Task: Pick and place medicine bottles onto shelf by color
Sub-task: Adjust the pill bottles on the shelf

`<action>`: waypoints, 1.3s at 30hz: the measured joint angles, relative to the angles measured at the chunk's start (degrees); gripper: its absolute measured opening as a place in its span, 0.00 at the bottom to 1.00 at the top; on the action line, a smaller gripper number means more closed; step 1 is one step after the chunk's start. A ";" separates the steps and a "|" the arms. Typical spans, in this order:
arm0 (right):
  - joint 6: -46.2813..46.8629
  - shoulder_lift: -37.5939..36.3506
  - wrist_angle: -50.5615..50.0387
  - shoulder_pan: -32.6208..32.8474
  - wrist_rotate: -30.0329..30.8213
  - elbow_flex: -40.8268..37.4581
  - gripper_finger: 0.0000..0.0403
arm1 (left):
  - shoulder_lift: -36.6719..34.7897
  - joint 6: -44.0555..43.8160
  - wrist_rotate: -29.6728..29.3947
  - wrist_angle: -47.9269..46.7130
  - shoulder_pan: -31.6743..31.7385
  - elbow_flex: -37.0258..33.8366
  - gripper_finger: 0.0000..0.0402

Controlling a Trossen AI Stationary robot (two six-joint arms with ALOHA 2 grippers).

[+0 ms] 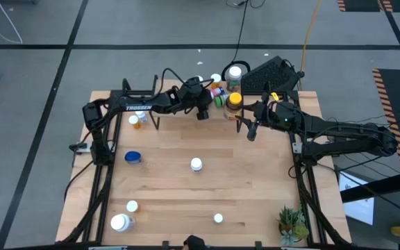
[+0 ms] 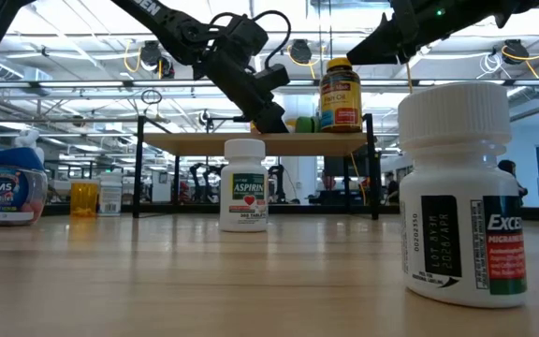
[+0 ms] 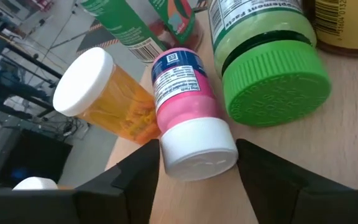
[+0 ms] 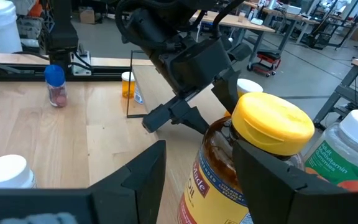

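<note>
The shelf point(image 2: 204, 142) stands at the table's far middle. On it are a green-lidded jar point(image 3: 272, 81), an orange bottle point(image 3: 107, 99), an amber bottle with a yellow lid point(image 4: 272, 124) and a pink bottle with a white cap point(image 3: 188, 99). My left gripper point(image 3: 197, 155) slants down over the shelf, part open around the pink bottle's cap. My right gripper point(image 4: 194, 168) hangs open just right of the amber bottle, which shows behind one finger. On the table stand an aspirin bottle point(image 1: 196, 164), a second white bottle point(image 2: 461, 192) and a blue jar point(image 1: 132, 157). My left gripper has the pink bottle's white cap point(image 3: 166, 149) between its two fingers, one on each side. The fingers slant down from above. The bottle lies on its side among the others; its base is hidden behind its own body.
Two white bottles point(image 1: 120, 222) stand near the table's front left, an orange one point(image 1: 139, 120) by the shelf's left legs. A white-capped jar point(image 1: 235, 72) stands at the shelf's far end. A potted plant point(image 1: 292, 222) sits at the front right corner.
</note>
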 joint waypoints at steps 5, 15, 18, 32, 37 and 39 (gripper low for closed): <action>0.00 0.00 -0.02 0.00 0.00 0.00 0.45 | -0.07 -0.51 -0.08 0.07 0.02 0.00 0.43; -0.81 0.00 0.03 0.00 0.07 0.00 0.45 | -4.39 -2.40 -3.12 -1.40 -1.77 -0.04 0.48; -2.14 -0.01 0.61 0.00 0.09 0.00 0.45 | -6.33 -2.06 -4.74 -2.45 -2.93 -0.04 0.46; -27.46 0.14 14.65 1.84 -1.80 0.03 0.48 | -17.94 -1.74 -12.88 -12.48 -11.51 0.04 0.45; -21.58 2.27 14.56 4.64 -7.25 0.04 0.56 | -20.57 2.80 -12.62 -18.74 -16.72 0.04 0.43; -19.25 4.05 14.88 6.53 -7.58 0.04 0.60 | -20.61 3.76 -12.49 -20.26 -18.95 0.04 0.44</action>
